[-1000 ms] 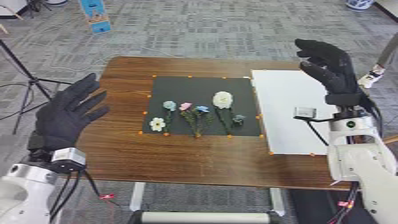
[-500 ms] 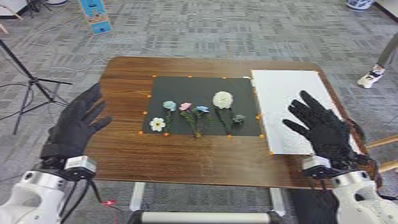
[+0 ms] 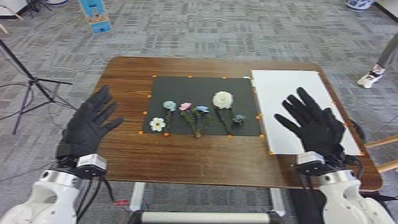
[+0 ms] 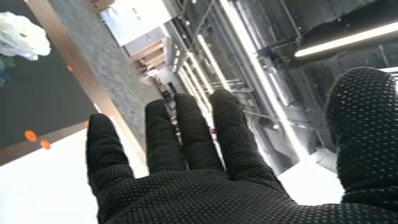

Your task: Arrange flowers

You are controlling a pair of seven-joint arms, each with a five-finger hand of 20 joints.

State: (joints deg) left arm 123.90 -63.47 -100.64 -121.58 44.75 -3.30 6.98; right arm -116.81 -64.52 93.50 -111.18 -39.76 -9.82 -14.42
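Left hand and right hand shifted slightly inward — fingers straight, released, flowers on dark mat

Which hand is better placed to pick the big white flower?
Probably the right hand: open over the white sheet, it looks nearer than the left hand to the big white flower, on the right half of the dark mat.

smooth wooden table, matt black sheet, smooth white sheet
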